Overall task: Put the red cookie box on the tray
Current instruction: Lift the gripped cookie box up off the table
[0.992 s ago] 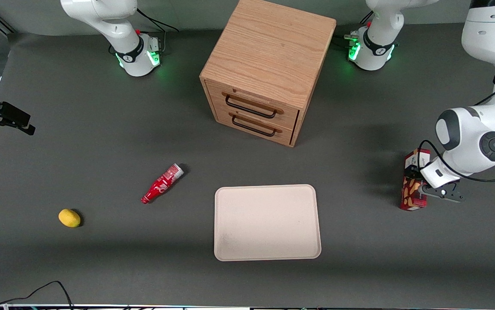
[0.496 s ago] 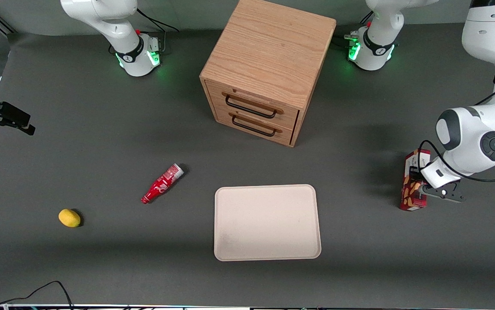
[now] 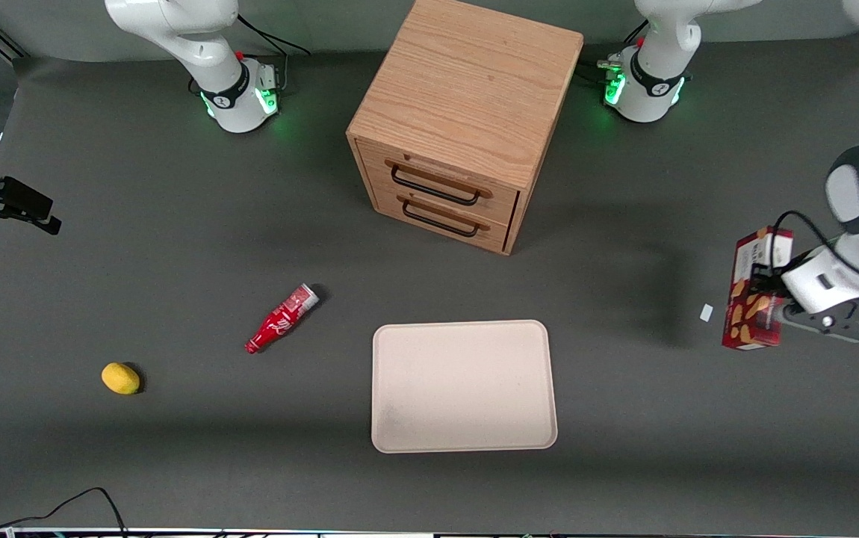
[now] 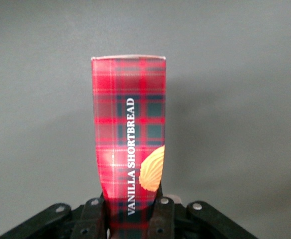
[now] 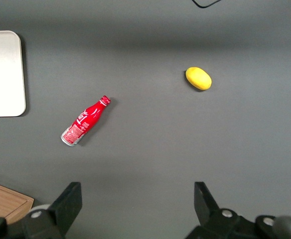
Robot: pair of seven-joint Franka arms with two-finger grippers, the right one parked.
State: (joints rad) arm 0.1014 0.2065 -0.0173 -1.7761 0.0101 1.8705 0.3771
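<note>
The red cookie box [image 3: 754,290], red tartan with tan cookie pictures, hangs above the table at the working arm's end, clear of the surface. My left gripper [image 3: 770,300] is shut on the box's lower part. In the left wrist view the box [image 4: 130,124] stands up between the black fingers [image 4: 161,219], which press on both its sides. The cream tray [image 3: 464,385] lies flat on the table, well away from the box toward the middle and a little nearer the front camera. Its corner also shows in the right wrist view [image 5: 3,74].
A wooden two-drawer cabinet [image 3: 467,112] stands farther from the front camera than the tray. A red bottle [image 3: 281,318] and a yellow lemon [image 3: 120,378] lie toward the parked arm's end. A small white scrap [image 3: 706,312] lies on the table beside the box.
The gripper has lifted the box off the table almost straight up. A small white scrap now shows where the box stood.
</note>
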